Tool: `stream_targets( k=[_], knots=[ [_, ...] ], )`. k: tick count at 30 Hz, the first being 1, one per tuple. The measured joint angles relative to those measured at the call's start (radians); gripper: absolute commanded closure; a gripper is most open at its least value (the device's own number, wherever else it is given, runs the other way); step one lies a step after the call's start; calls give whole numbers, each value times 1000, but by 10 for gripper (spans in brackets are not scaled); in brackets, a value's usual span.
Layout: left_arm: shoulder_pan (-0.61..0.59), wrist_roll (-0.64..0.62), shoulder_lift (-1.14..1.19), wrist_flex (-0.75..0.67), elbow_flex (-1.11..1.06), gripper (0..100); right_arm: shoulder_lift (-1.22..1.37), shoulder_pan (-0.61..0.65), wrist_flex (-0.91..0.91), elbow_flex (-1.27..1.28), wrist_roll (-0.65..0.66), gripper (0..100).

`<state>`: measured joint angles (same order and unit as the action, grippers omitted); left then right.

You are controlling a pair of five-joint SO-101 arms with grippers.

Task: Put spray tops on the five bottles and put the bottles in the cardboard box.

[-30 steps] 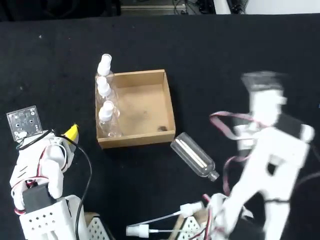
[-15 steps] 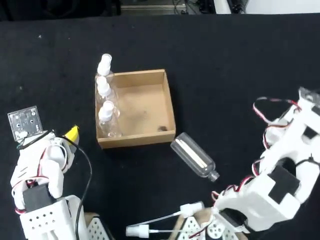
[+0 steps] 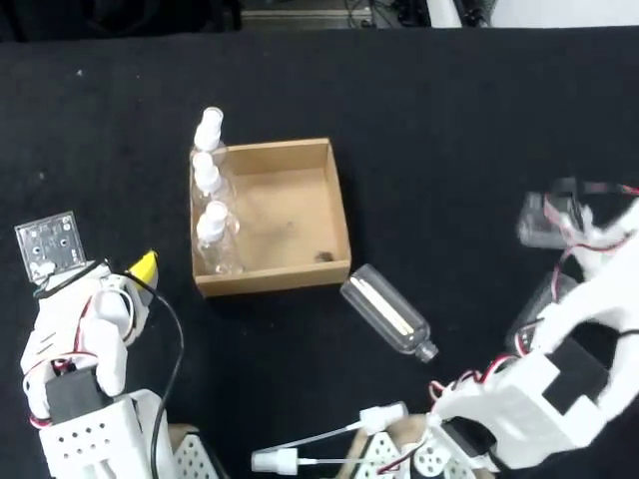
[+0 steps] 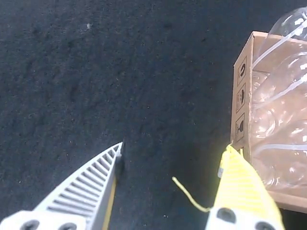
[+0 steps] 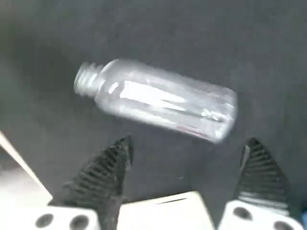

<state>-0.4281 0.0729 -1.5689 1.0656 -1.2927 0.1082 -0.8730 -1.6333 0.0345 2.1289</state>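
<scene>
Along one wall of the cardboard box [image 3: 300, 215]: three clear plastic bottles [image 3: 220, 249] in a row, upright, touching or nearly touching one another. Each capped with a white spray top [image 3: 210, 128]. Seen close in the left wrist view as smooth, rounded, glossy walls with thin dip tubes showing through. Box itself plain brown card, square, low-walled, open at the top.

Just beside the box's near corner, apart from it, on the matte black cloth [image 3: 449, 120]: a fourth bottle [image 3: 389, 311]. Lies on its side, cylindrical and transparent, with its threaded neck uncapped and pointing away from the box.

Nearer the arm bases: two loose spray tops [image 3: 384, 414], white, each trailing a long thin tube.

Right gripper [image 5: 188, 142] spread wide and holding nothing, with dark, ribbed, wedge-shaped fingers. Sits just short of an uncapped bottle [image 5: 158, 98] lying on the cloth, not touching it. This is not the bottle beside the box.

Left gripper [image 4: 174, 146] also spread apart and holding nothing, one finger pale and ribbed, the other yellow. Hangs low over the cloth near the box's outer wall, the yellow tip close to the card.
</scene>
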Motion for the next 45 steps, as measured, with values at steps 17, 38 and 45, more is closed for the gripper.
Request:
stream_targets(
  k=[17,38,45],
  knots=[
    [0,0,0,0,0,707,0,-12,591,534,393,709],
    [0,0,0,0,0,707,-12,87,555,505,-1071,624],
    [0,0,0,0,0,707,-11,132,345,350,-1057,671]
  ],
)
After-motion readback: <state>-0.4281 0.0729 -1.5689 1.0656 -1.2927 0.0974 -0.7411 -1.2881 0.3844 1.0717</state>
